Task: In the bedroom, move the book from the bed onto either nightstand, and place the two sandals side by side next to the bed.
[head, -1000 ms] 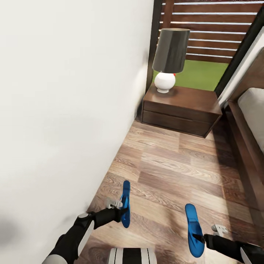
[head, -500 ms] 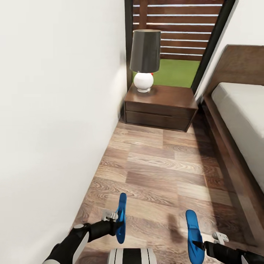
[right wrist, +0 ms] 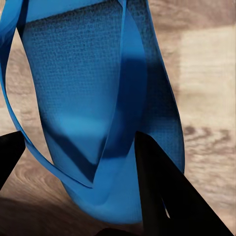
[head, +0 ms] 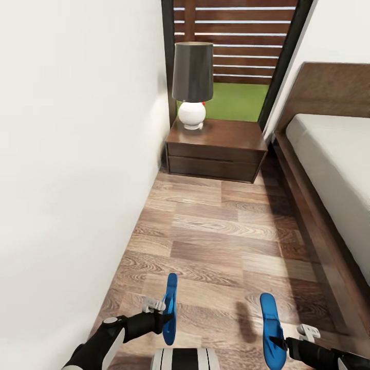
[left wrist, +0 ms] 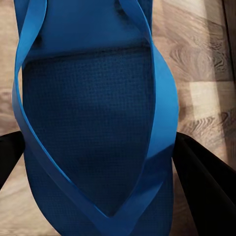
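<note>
Each arm carries one bright blue sandal above the wood-plank floor. My left gripper [head: 164, 321] is shut on the left sandal [head: 170, 307], held on edge; its blue sole and thong straps [left wrist: 93, 128] sit between the dark fingers [left wrist: 206, 182]. Over at the right, my right gripper [head: 282, 345] is shut on the right sandal [head: 271, 321], whose sole [right wrist: 88, 98] also shows close up. The bed [head: 334, 154], pale grey mattress on a dark frame, runs along the right. A dark brown nightstand [head: 216, 149] stands ahead by the glass door. The book is out of view.
A lamp [head: 192, 82] with a dark shade and white round base stands on the nightstand's left side. A white wall [head: 67, 154] closes the left. A strip of plank floor [head: 221, 231] runs between wall and bed frame toward the nightstand.
The head view has swung right, bringing more of the bed into view and shifting the nightstand and lamp leftward. Both grippers keep their sandals in about the same places.
</note>
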Controlling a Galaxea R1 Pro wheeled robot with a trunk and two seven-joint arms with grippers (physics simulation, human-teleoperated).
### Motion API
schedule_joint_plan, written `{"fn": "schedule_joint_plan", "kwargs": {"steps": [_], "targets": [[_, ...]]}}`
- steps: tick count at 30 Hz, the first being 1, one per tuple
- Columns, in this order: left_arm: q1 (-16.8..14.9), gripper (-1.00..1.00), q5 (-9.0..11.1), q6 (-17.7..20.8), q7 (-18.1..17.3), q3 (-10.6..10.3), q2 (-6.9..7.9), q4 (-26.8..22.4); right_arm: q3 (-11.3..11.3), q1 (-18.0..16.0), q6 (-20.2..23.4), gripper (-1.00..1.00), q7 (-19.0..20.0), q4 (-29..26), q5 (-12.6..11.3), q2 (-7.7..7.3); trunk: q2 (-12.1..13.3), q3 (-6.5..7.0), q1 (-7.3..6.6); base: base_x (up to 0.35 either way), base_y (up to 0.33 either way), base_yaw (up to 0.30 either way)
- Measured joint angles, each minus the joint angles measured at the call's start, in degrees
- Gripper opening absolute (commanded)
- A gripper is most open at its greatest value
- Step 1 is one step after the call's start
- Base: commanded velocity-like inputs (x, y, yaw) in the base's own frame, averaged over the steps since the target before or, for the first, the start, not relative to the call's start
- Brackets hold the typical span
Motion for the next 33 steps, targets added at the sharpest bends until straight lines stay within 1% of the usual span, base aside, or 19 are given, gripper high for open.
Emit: {"fn": "schedule_joint_plan", "kwargs": {"steps": [3,16,21,31,33], "targets": [[0.0,-1.00,0.2,0.0,0.0,0.0,-0.02,0.2,0.0,0.0,-0.2,-1.00,0.0,0.0,0.0,0.01,0.0,0.00,0.00,0.000,0.000,0.000],[0.0,-1.00,0.1,0.0,0.0,0.0,-0.13,0.3,0.0,0.0,-0.2,-1.00,0.0,0.0,0.0,0.08,0.2,2.89,-0.34,0.000,0.000,-0.011],[0.0,-1.00,0.1,0.0,0.0,0.0,-0.14,0.4,0.0,0.0,-0.2,-1.00,-0.1,0.0,0.0,0.09,0.2,4.15,-0.47,0.000,0.000,-0.212],[0.0,-1.00,0.1,0.0,-0.1,0.0,-0.15,1.1,0.0,0.0,-0.3,-1.00,-0.1,0.0,0.0,0.36,0.4,6.40,-0.73,0.000,0.000,-0.289],[0.0,-1.00,0.1,0.0,0.0,0.0,-0.14,1.1,0.0,0.0,-0.3,-1.00,-0.1,0.1,0.0,0.46,0.4,6.84,-0.78,0.000,0.000,-0.111]]}}
